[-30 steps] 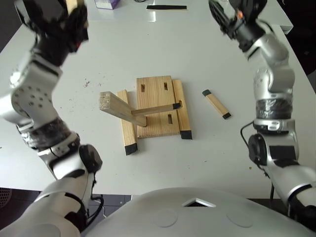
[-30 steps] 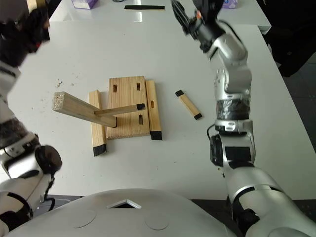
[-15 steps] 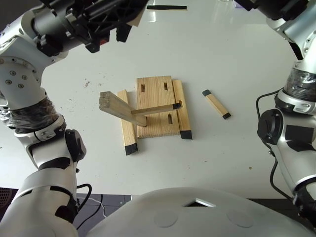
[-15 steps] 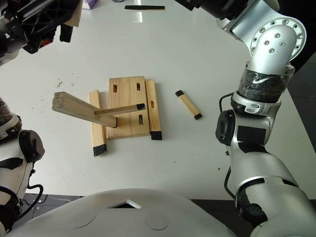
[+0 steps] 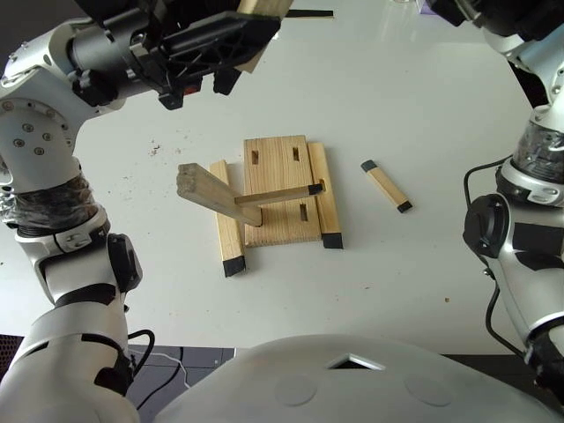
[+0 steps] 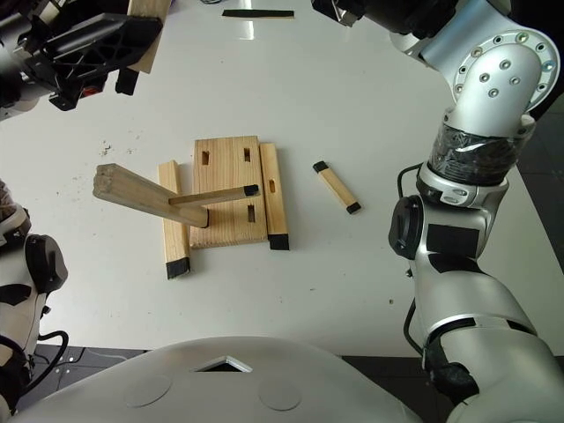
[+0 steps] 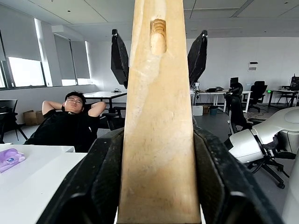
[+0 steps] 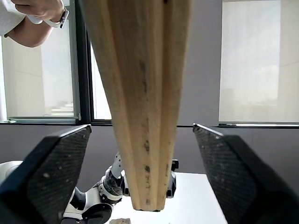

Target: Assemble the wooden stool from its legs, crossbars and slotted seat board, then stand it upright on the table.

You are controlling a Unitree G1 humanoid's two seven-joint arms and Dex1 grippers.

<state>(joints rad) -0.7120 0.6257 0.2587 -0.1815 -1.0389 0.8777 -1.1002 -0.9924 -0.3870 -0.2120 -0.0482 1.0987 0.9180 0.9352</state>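
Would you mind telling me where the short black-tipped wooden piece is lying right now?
The short black-tipped piece lies flat on the white table, on the robot's right of the seat board and apart from it, angled diagonally.

Count: one square slotted wooden seat board [image 5: 280,189], five pale wooden bars [image 5: 229,231] [image 5: 327,207] [image 5: 207,192] [image 5: 278,195] [image 5: 386,186] on the white table [image 5: 423,115], one wooden piece [image 7: 159,116] [image 8: 140,93] aloft, one black strip [image 5: 298,13].
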